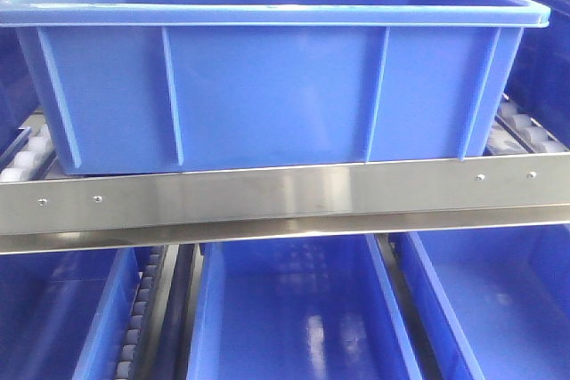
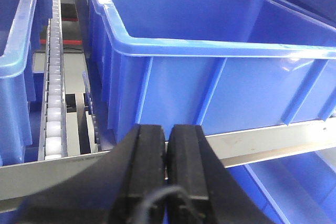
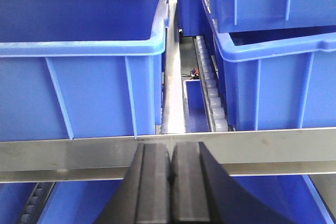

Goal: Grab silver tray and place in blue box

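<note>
Both pincers, left gripper [image 2: 167,182] and right gripper [image 3: 170,192], are pressed together, empty. The large deep blue ribbed plastic box [image 1: 267,86] sits just ahead, above the steel rail [image 1: 267,198]. The shiny silver tray is apparently out of view; find it first, then spread the jaws wide for its flared rim.

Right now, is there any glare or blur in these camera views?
Front view: soft overall, with glare on the metal rail and the lower crate's floor. Left wrist view: bright sheen on the blue box rim. Right wrist view: fairly sharp, washed out down the gap between crates.
</note>
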You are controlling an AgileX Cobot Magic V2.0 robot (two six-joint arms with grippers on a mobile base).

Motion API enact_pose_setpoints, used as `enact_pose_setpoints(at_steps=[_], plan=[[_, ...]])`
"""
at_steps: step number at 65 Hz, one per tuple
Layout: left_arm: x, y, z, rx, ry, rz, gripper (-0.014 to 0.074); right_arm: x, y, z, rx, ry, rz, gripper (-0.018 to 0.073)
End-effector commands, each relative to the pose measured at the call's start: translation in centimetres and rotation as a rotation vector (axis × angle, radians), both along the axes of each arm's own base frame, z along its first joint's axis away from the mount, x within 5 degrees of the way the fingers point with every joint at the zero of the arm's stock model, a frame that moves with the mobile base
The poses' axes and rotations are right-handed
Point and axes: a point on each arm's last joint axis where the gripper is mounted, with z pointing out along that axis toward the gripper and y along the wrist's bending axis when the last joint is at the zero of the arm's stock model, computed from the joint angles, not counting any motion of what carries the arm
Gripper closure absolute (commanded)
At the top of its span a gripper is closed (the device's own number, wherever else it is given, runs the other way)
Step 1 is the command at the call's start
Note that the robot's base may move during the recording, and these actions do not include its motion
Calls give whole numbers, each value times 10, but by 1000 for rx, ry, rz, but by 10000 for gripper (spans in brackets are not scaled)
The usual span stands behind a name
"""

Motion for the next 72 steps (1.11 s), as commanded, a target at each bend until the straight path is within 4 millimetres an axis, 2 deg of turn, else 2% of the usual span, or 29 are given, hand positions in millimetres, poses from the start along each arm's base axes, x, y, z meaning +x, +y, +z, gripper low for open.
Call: enact_pose_setpoints(at_steps=[1,24,30,37,43,57,72], plan=[[0,-1,17,-39,-94,-15,602,-3,0,15,-8,-125,-3,508],[0,-1,16,-18,-94,-9,602,-3,0,15,-8,-125,-3,508],[-2,5,18,-66,-101,56,602,-3,0,15,-8,-124,-3,508],[-8,15,19,69,-180,180,602,-3,0,15,-8,-124,-3,508],[-13,21,17,62,-219,251,602,-3,0,15,-8,-124,-3,508],[-17,25,-19,29,-179,302,602,-3,0,15,-8,-124,-3,508],[-17,25,-19,23,-181,303,602,-3,0,15,-8,-123,-3,508]])
